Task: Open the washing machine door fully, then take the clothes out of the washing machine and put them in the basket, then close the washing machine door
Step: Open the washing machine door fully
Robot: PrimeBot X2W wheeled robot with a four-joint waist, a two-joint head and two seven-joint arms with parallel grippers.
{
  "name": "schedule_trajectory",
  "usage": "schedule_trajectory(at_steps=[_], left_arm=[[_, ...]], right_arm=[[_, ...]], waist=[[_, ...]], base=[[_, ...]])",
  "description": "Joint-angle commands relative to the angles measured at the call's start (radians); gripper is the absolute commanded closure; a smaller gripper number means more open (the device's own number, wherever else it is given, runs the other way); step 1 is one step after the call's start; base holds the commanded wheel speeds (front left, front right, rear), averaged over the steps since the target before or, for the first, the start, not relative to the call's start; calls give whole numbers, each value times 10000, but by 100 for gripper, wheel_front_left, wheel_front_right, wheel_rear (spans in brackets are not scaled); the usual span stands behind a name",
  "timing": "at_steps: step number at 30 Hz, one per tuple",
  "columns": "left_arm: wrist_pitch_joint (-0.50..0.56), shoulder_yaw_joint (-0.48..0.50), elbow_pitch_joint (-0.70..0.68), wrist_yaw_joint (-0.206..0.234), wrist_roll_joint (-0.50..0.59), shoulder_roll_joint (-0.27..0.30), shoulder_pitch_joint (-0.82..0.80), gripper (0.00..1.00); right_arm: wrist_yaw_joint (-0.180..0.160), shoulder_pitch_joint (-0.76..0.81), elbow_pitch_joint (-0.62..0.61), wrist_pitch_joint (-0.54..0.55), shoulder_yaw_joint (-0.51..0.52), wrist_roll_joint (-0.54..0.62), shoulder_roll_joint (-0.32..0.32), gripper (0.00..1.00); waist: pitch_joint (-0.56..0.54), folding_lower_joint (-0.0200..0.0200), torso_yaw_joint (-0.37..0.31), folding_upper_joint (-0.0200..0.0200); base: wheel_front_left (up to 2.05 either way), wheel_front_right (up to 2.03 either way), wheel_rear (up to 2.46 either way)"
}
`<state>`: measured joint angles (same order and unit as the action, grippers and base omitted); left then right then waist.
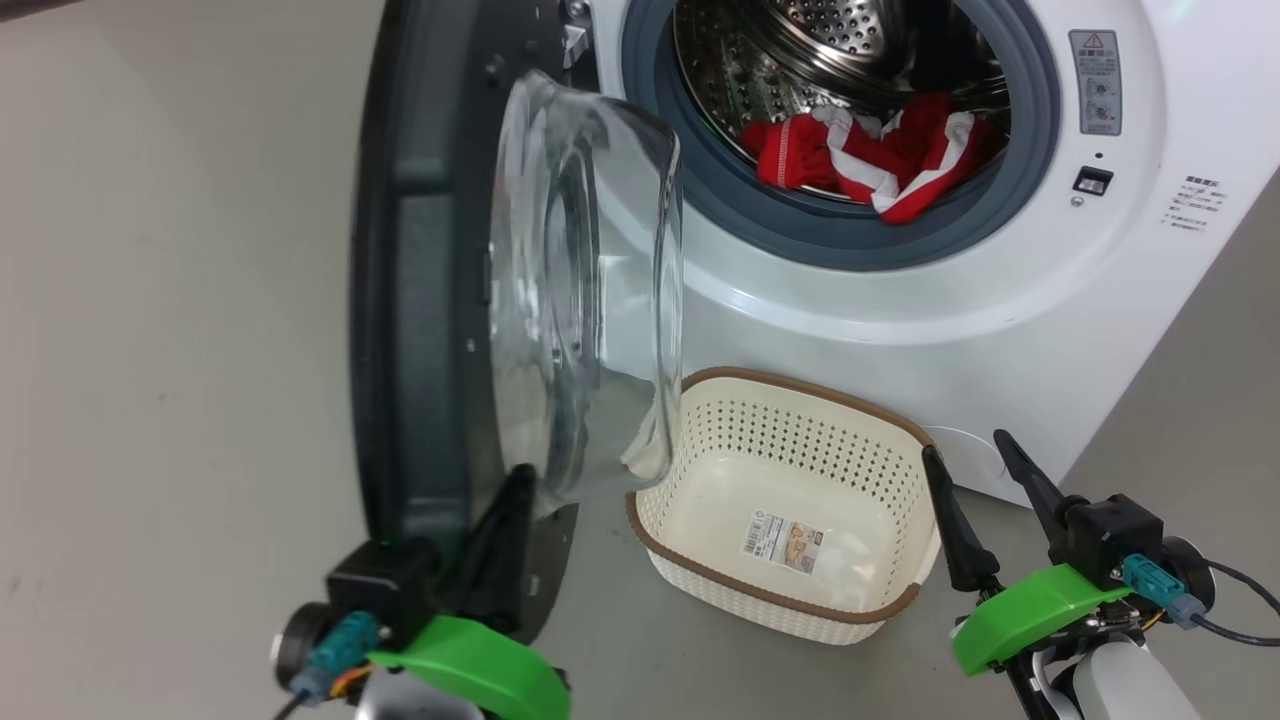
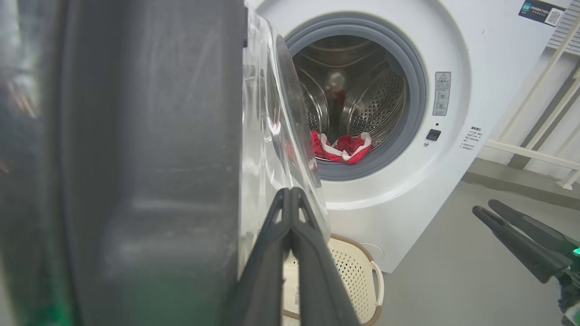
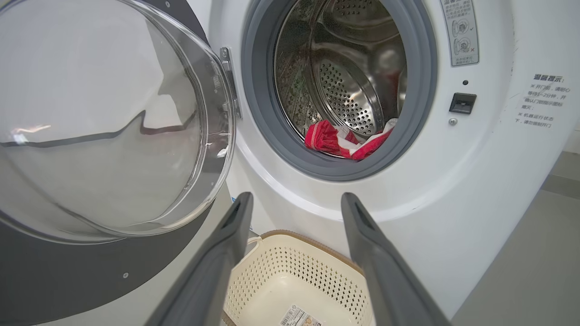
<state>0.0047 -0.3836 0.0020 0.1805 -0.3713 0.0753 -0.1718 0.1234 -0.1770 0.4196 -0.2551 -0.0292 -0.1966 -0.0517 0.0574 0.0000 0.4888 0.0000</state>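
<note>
Laundry day, mid-task: the washing machine door (image 1: pixel 430 300) stands swung open at the left of the white washing machine (image 1: pixel 1000 330), its glass bowl (image 1: pixel 590 290) bulging toward the basket (image 1: pixel 800 430). Red-and-white clothes (image 1: pixel 870 155) lie at the front lip of the steel drum (image 1: pixel 840 30). The cream basket sits on the floor (image 1: pixel 150 350), just before the machine's base. The left claw (image 1: pixel 515 490), fingers pressed together, points at the door's lower inner edge; the right claw (image 1: pixel 965 447) hangs spread wide beside the basket's right rim, gripping nothing.
</note>
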Motion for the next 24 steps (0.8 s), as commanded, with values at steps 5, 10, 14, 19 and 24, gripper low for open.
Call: schedule_trajectory(at_steps=[5, 10, 14, 19, 24], left_arm=[[-26, 1150, -253, 486, -137, 580, -4, 100], [-183, 1961, 12, 664, -553, 859, 25, 100], [-295, 2391, 334, 740, -760, 1015, -115, 100], [-401, 2981, 740, 785, -1123, 1214, -348, 100], [-777, 3604, 1412, 648, -1536, 1426, -725, 100]], right_arm=[[73, -224, -189, -66, -194, 79, 14, 0], [73, -256, -159, -66, -245, 121, 12, 0], [73, -261, -181, -66, -298, 147, -22, 0], [73, -317, -155, -66, -364, 145, -144, 0], [73, -411, -146, -67, -444, 151, -338, 0]], waist=[[57, 0, 168, 0], [123, 0, 276, 0], [174, 0, 275, 0], [361, 0, 178, 0], [662, 0, 80, 0]], base=[[0, 0, 0], [0, 0, 0], [0, 0, 0], [0, 0, 0], [0, 0, 0]])
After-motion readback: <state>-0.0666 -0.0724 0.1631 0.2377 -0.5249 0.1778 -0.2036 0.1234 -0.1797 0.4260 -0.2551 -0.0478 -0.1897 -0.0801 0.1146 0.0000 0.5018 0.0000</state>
